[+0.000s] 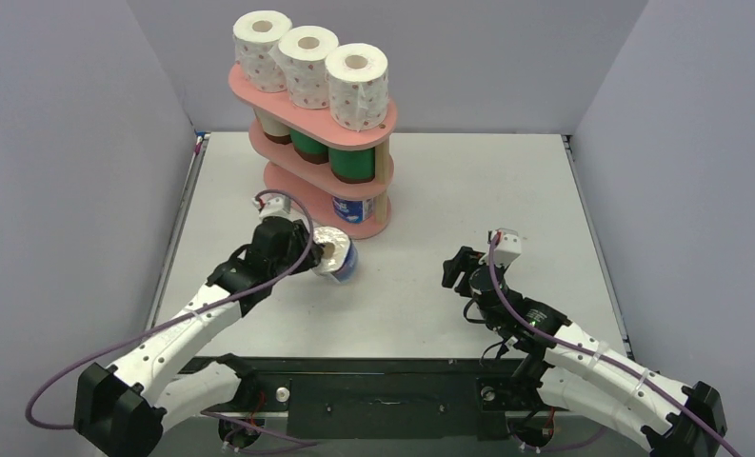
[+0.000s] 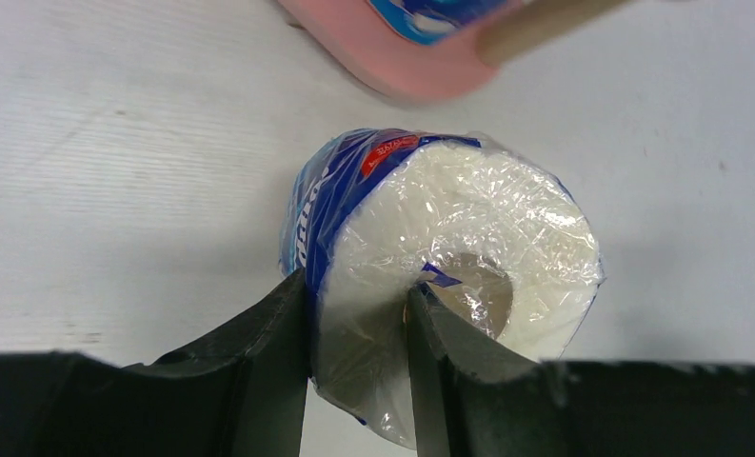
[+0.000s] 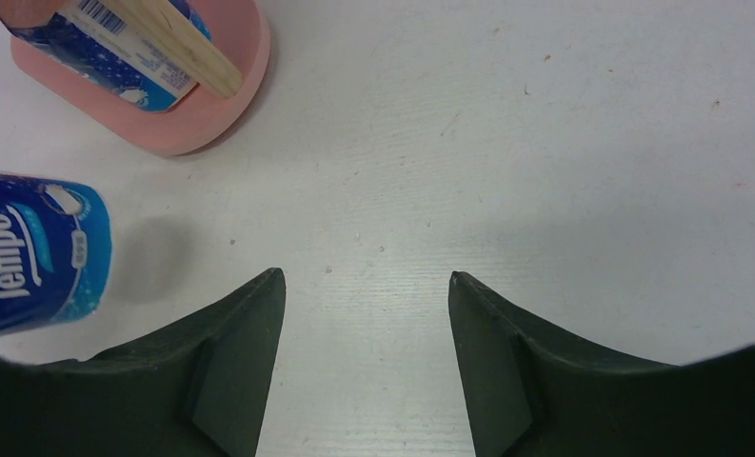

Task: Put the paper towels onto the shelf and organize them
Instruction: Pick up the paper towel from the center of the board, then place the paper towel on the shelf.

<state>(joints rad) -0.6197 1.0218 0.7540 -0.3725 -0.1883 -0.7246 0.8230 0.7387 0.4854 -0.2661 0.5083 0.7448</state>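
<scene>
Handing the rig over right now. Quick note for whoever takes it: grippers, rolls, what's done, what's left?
Left gripper: shut on the loose blue roll, one finger in its core, one outside. The roll is tilted, just in front of the shelf.
Right gripper: open, empty, over the table.
Done: three dotted rolls on the top tier, green rolls on the middle tier, second blue roll on the bottom tier.
Left: set the held roll on the bottom tier.
</scene>
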